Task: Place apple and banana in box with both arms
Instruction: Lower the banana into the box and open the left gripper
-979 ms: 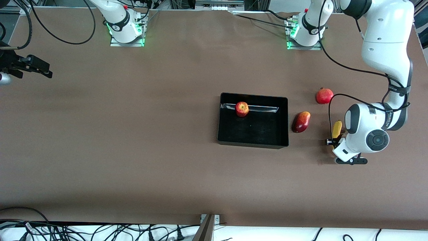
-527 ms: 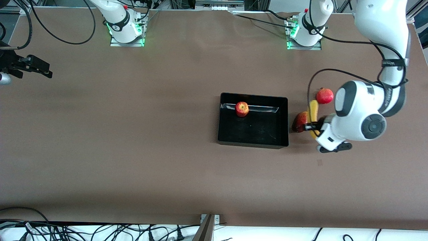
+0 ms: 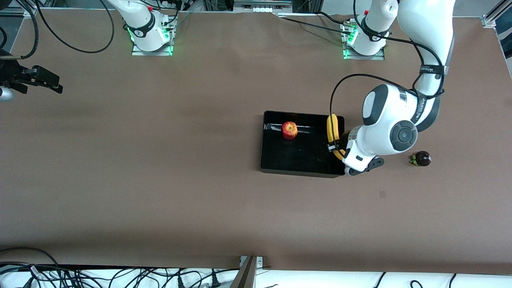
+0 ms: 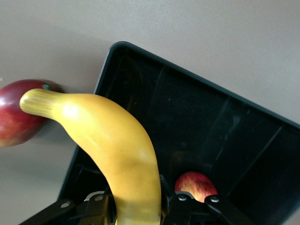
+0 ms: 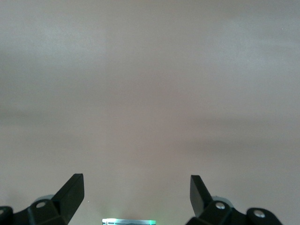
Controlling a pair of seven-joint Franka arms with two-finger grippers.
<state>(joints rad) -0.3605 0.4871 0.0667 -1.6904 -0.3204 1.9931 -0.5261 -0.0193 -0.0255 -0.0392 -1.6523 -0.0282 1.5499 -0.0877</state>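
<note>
The black box [image 3: 304, 160] lies mid-table with the red apple [image 3: 289, 130] resting inside it. My left gripper [image 3: 336, 149] is shut on the yellow banana [image 3: 331, 126] and holds it in the air over the box's wall at the left arm's end. The left wrist view shows the banana [image 4: 112, 140] clamped in the left gripper [image 4: 137, 208], with the box [image 4: 225, 126] and the apple [image 4: 196, 185] below. My right gripper [image 3: 48, 82] waits, open, at the right arm's end of the table. In the right wrist view the right gripper [image 5: 136, 187] holds nothing.
A dark red mango [image 4: 14, 112] lies on the table just outside the box, hidden by the left arm in the front view. A small dark purple fruit [image 3: 422, 159] sits toward the left arm's end. Brown table surface surrounds the box.
The left arm has lifted the banana off the table and carried it toward the box, over its wall. It now covers the mango and pomegranate, and a dark fruit has come into view.
</note>
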